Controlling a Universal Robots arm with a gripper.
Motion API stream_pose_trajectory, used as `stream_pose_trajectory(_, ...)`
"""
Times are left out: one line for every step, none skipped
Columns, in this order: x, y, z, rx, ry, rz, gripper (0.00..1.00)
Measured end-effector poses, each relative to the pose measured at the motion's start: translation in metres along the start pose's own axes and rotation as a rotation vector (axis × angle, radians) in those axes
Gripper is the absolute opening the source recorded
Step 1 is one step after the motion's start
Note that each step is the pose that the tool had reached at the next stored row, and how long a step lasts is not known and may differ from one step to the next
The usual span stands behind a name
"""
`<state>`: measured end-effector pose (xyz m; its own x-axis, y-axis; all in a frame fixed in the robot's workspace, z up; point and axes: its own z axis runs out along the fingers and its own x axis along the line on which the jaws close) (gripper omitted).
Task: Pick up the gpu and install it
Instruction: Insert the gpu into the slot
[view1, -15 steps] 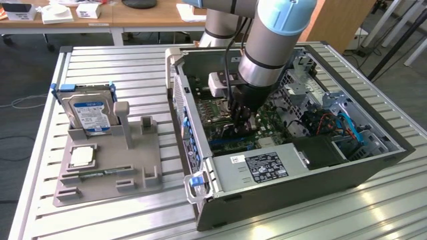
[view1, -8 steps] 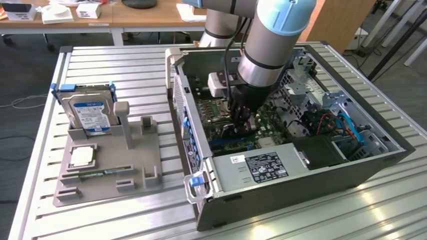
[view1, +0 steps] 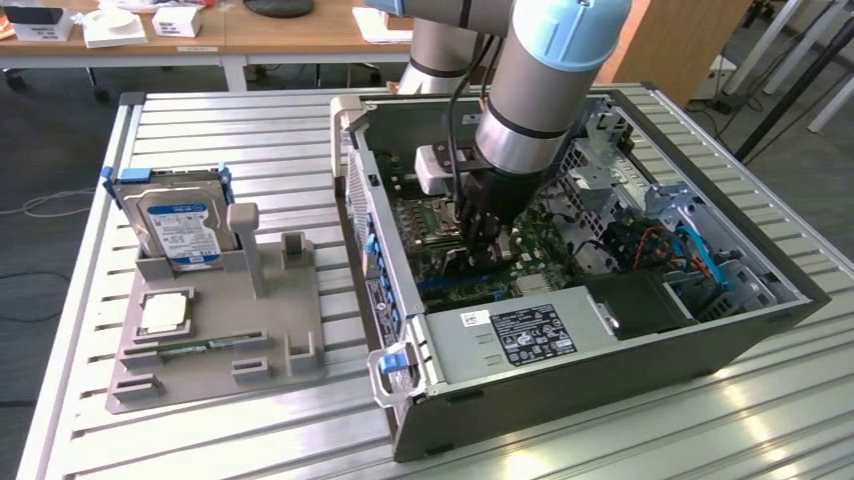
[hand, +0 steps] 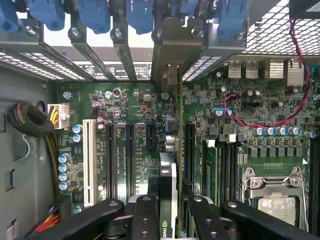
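My gripper (view1: 489, 238) is down inside the open computer case (view1: 747, 330), over the green motherboard (view1: 547, 250). In the wrist view the gpu (hand: 169, 175) stands edge-on between my black fingers (hand: 145, 215), and the gripper (hand: 172, 217) is shut on it. The card runs along the board between the black expansion slots (hand: 129, 155). Its silver end bracket (hand: 175, 50) sits at the case's rear slot openings, under the blue clips (hand: 140, 12). Whether the card's lower edge is seated in a slot is hidden.
At the exterior view's left, a grey fixture (view1: 214, 330) holds a hard drive (view1: 178, 225) with a blue-white label, a processor chip (view1: 163, 313) and a narrow memory stick (view1: 200, 347). The power supply (view1: 527, 335) fills the case's near end. Cables (hand: 30, 122) and the processor socket (hand: 272, 192) flank the slots.
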<state>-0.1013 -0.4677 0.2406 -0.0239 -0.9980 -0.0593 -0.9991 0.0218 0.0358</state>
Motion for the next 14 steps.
stream_pose_trajectory(0.0,0.0,0.0,0.0,-0.0001,0.0,0.27)
stream_pose_trajectory(0.0,0.0,0.0,-0.0001,0.0,0.0,0.27)
stream_pose_trajectory(0.0,0.0,0.0,0.0,0.0,0.0,0.27)
stream_pose_trajectory(0.0,0.0,0.0,-0.0001,0.0,0.0,0.27)
stream_pose_trajectory(0.0,0.0,0.0,-0.0001,0.0,0.001,0.27)
stream_pose_trajectory(0.0,-0.0001,0.0,-0.0001,0.0,0.001,0.27)
stream_pose_trajectory(-0.0001,-0.0002,0.0,-0.0001,0.0,0.001,0.27)
stream_pose_trajectory(-0.0001,-0.0002,0.0,0.0,-0.0001,0.002,0.27)
stream_pose_trajectory(0.0,-0.0003,0.0,0.0001,-0.0001,0.002,0.27)
stream_pose_trajectory(-0.0001,-0.0002,0.0,0.0001,-0.0001,0.002,0.27)
stream_pose_trajectory(-0.0001,-0.0002,0.0,0.0001,-0.0001,0.002,0.27)
stream_pose_trajectory(-0.0001,-0.0003,0.0,0.0001,-0.0001,0.002,0.27)
stream_pose_trajectory(-0.0002,-0.0005,0.0,0.0,-0.0001,0.002,0.27)
stream_pose_trajectory(-0.0002,-0.0011,0.0,-0.0009,-0.0001,0.003,0.27)
